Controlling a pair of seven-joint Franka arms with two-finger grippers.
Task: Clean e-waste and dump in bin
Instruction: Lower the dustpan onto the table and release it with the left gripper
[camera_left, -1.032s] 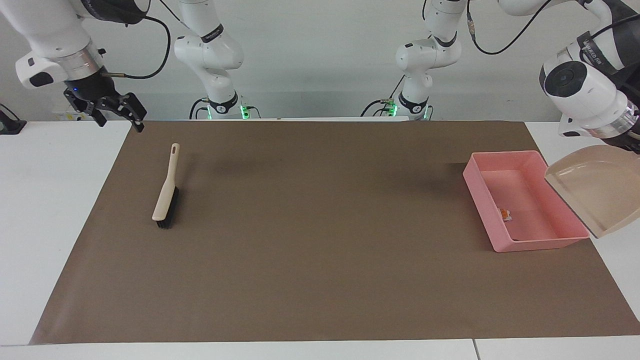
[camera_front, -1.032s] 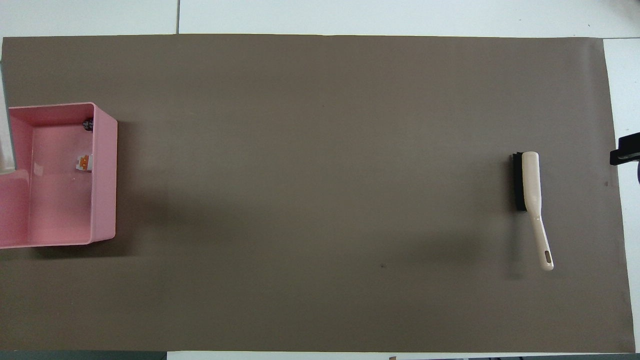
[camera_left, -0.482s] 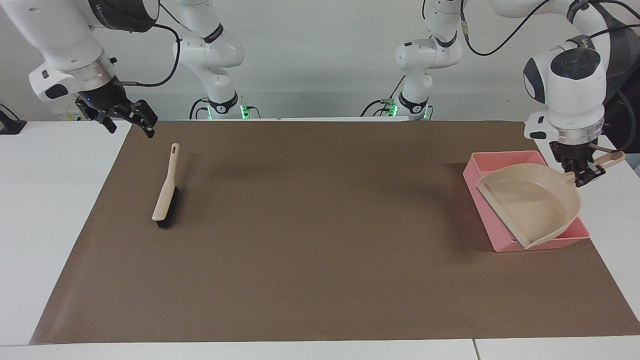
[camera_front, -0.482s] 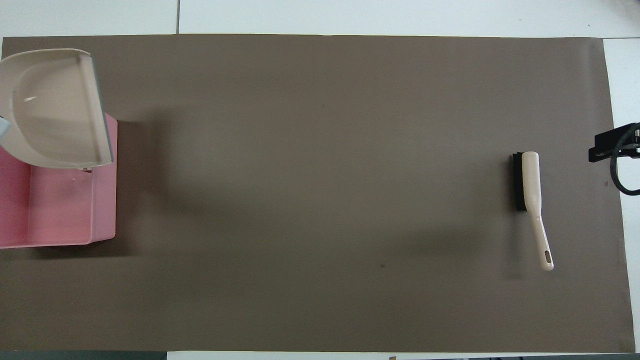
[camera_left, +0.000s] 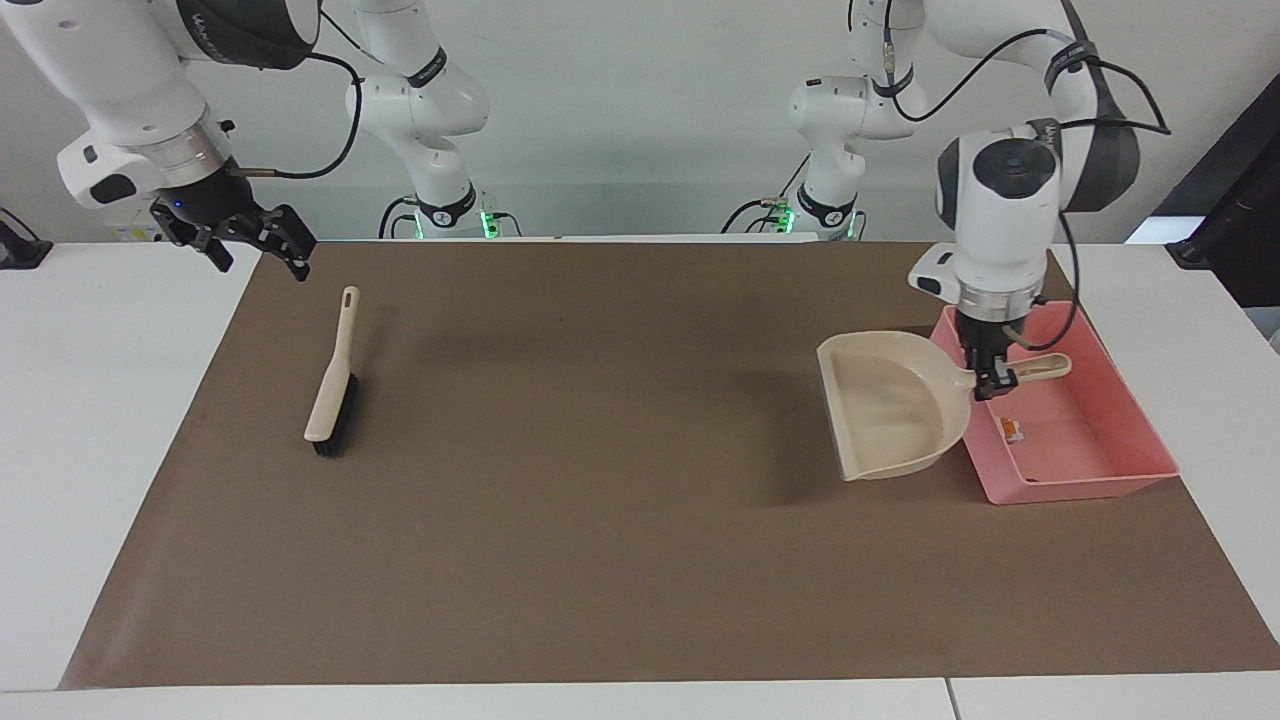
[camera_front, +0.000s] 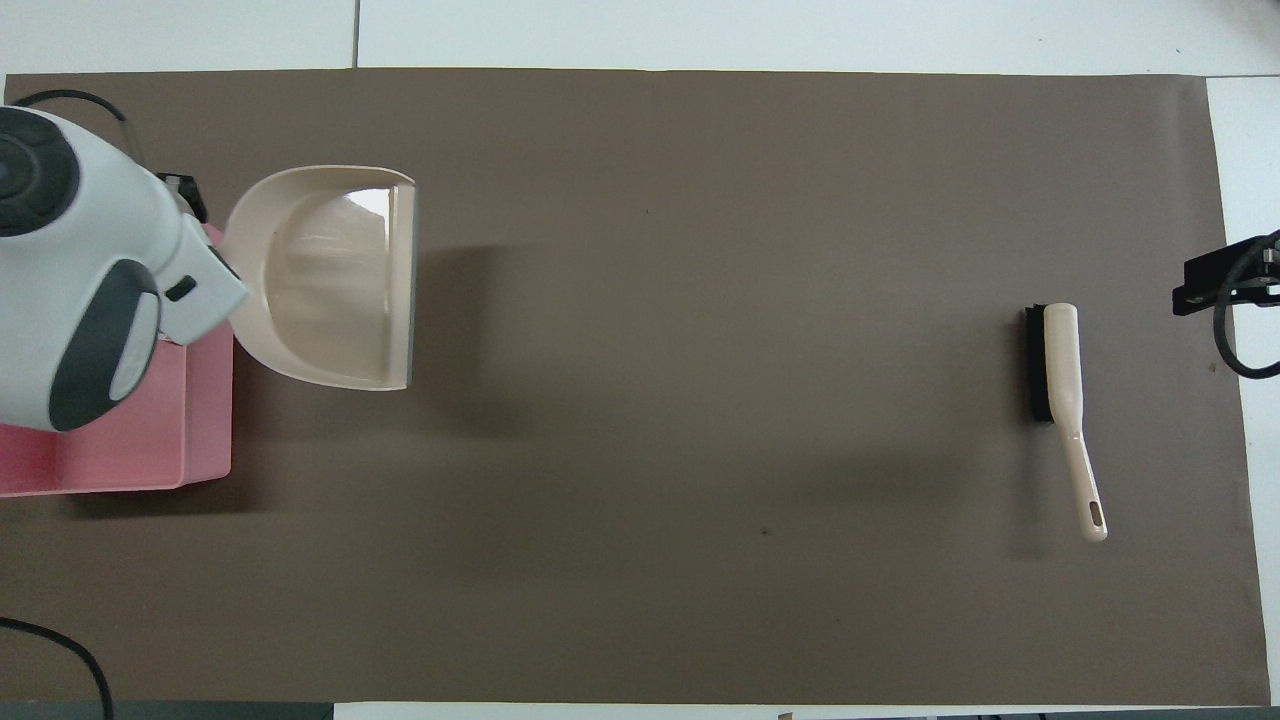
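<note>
My left gripper (camera_left: 990, 383) is shut on the handle of the beige dustpan (camera_left: 890, 405). It holds the pan level, low over the brown mat and beside the pink bin (camera_left: 1120, 400), its mouth toward the right arm's end. A small white and orange bit of e-waste (camera_left: 1014, 431) lies in the bin. The dark block does not show. In the overhead view the left arm's wrist covers much of the bin (camera_front: 200, 440), and the dustpan (camera_front: 325, 280) looks empty. My right gripper (camera_left: 255, 240) is open and empty in the air, above the mat's corner near the brush handle.
A beige brush with black bristles (camera_left: 330, 385) lies on the mat toward the right arm's end, handle pointing toward the robots; it also shows in the overhead view (camera_front: 1062, 380). The brown mat (camera_left: 600, 500) covers most of the white table.
The left arm has swung the dustpan from over the bin to over the mat beside it, toward the table's middle, and levelled it. The right gripper has barely moved.
</note>
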